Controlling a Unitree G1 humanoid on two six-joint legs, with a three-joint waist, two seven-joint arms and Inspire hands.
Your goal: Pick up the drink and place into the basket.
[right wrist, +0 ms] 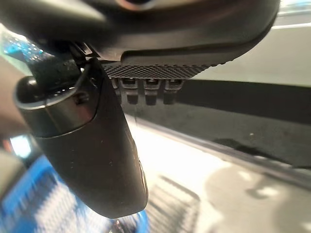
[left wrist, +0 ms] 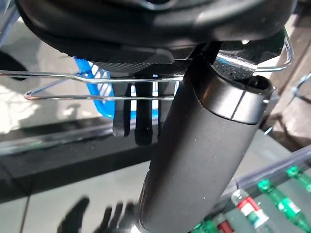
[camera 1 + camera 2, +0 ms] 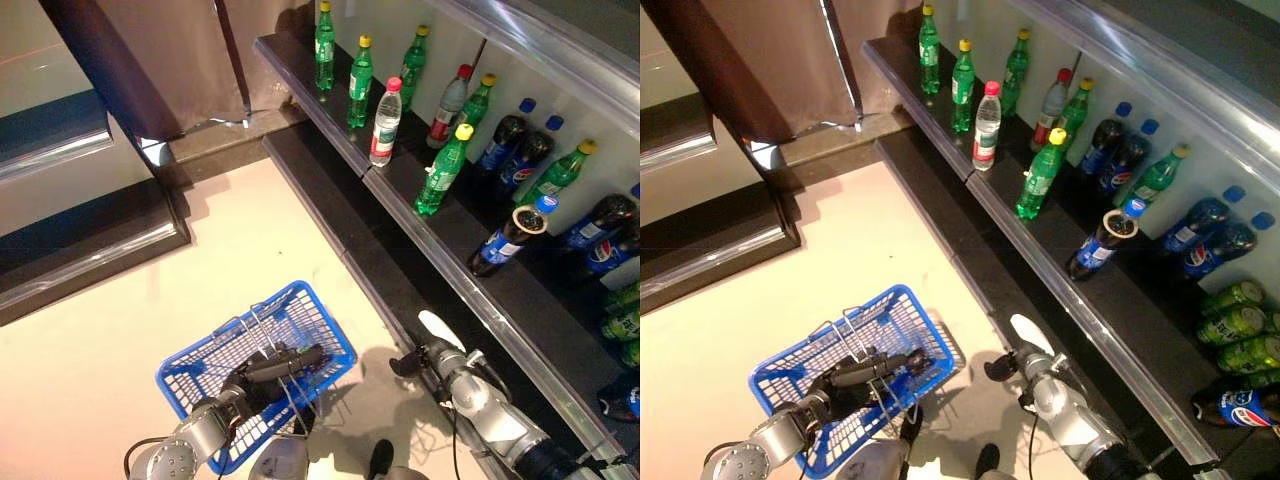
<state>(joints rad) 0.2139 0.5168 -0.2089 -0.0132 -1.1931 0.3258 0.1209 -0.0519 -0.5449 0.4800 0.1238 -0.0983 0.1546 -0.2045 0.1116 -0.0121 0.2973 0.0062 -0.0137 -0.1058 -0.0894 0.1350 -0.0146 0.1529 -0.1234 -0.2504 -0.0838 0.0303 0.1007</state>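
Observation:
My left hand [image 3: 268, 372] is shut on the thin wire handles [image 2: 97, 76] of the blue basket [image 3: 195, 378], which hangs low in front of me at the left. My right hand [image 3: 425, 357], with a white cover on its back, is open and empty, low beside the dark shelf's front edge and to the right of the basket. Drinks stand on the shelf above it: a clear bottle with a red cap [image 3: 385, 122], green bottles with yellow caps [image 3: 442, 172], and dark cola bottles with blue caps [image 3: 510, 238], the nearest one leaning.
The long dark shelf [image 3: 470, 295] runs diagonally along the right side, with a lower step in front. Green cans [image 3: 622, 322] lie at the far right. A dark counter [image 3: 90, 250] stands at the left, with pale floor [image 3: 250, 250] between.

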